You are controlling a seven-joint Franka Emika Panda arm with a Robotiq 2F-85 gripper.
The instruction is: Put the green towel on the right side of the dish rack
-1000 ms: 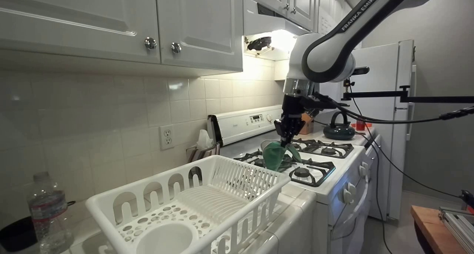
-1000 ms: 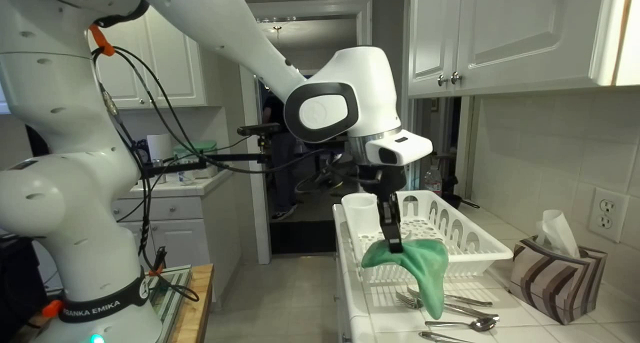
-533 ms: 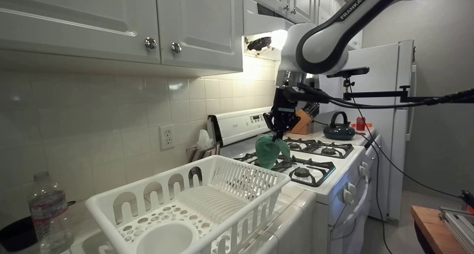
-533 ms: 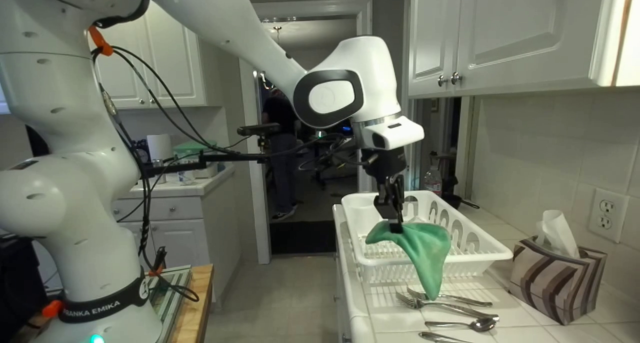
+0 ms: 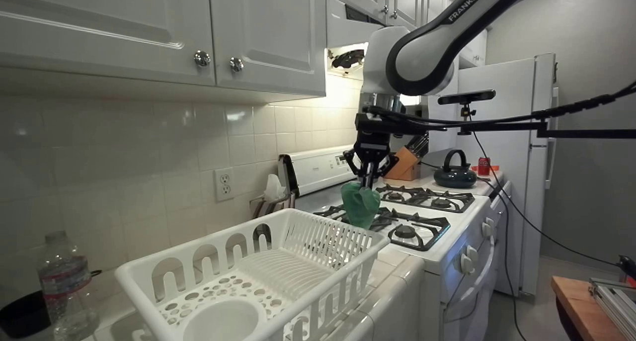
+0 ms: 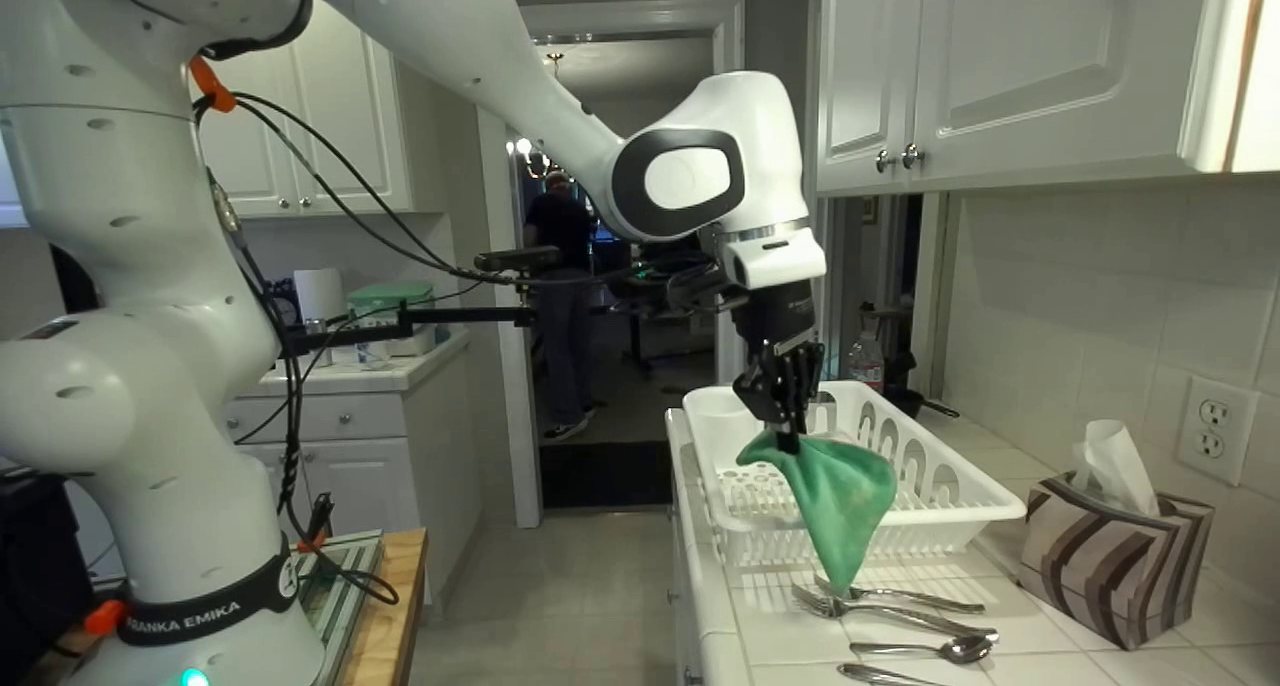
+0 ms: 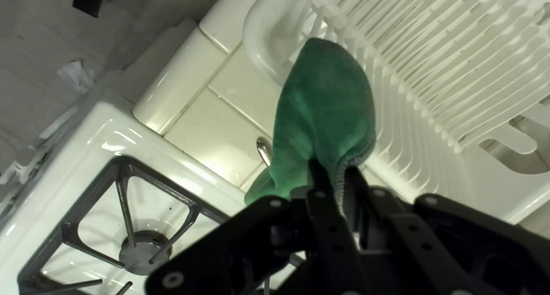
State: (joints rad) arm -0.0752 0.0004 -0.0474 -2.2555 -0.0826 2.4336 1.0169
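Note:
My gripper (image 5: 366,184) is shut on the green towel (image 5: 360,208) and holds it hanging in the air. In an exterior view the towel (image 6: 842,501) hangs in front of the near end of the white dish rack (image 6: 960,511), with its lower tip over the forks. I cannot tell whether the tip touches them. In the wrist view the fingers (image 7: 317,174) pinch a fold of the towel (image 7: 324,101). The towel's far part overlaps the rack's end rim (image 7: 263,37) there. The dish rack (image 5: 149,301) shows no dishes inside.
Several forks and spoons (image 6: 955,650) lie on the tiled counter below the towel. A tissue box (image 6: 1115,556) stands by the wall. The stove with its burner grates (image 5: 405,231) is beside the counter. A plastic bottle (image 5: 64,286) stands beyond the rack. Cabinets (image 6: 1060,76) hang above.
My gripper has risen, turned about its axis and moved toward the rack, the towel still held. The towel's lower tip hangs higher than before.

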